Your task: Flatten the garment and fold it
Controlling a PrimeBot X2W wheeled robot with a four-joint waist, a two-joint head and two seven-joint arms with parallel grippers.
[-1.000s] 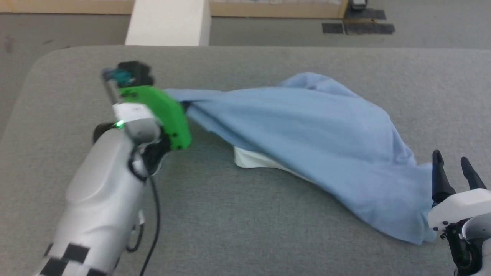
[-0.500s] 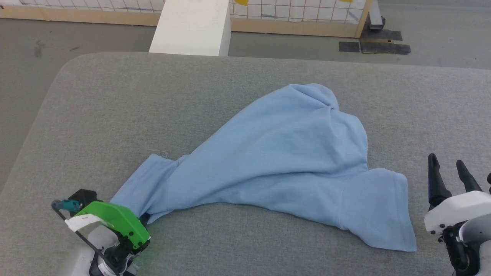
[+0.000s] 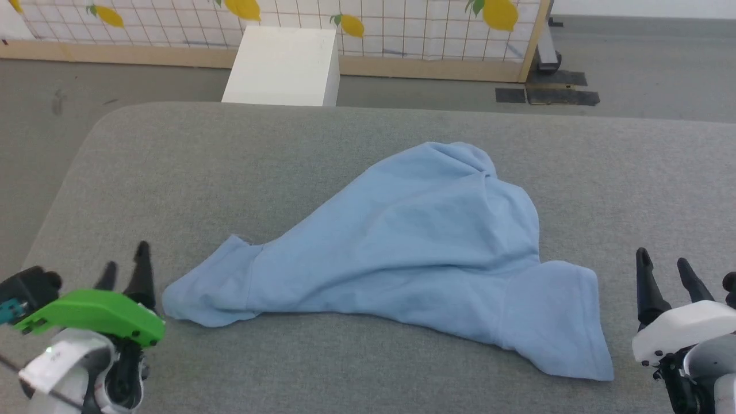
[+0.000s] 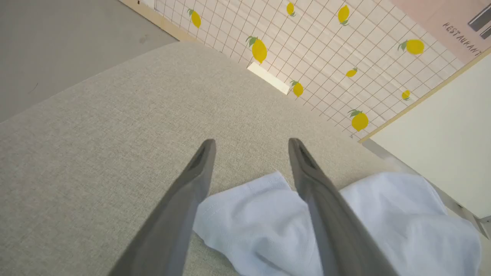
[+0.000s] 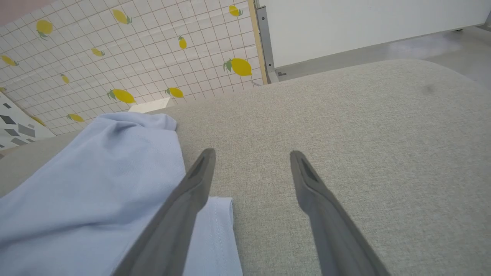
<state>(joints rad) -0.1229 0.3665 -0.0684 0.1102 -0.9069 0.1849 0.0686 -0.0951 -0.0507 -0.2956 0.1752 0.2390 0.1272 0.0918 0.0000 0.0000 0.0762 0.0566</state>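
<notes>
The end of the garment (image 3: 414, 253) that was clamped half a second ago has been let go. The left tool (image 3: 125, 259) is now spread wide and empty just left of the garment, which lies rumpled across the middle of the desk (image 3: 230, 149). The right tool (image 3: 662, 257) is likewise held open with nothing in it, just right of the garment's near corner. The drag appears to be finished, but what lies under the bunched far folds cannot be judged, so more spreading is probably owed before any fold.
</notes>
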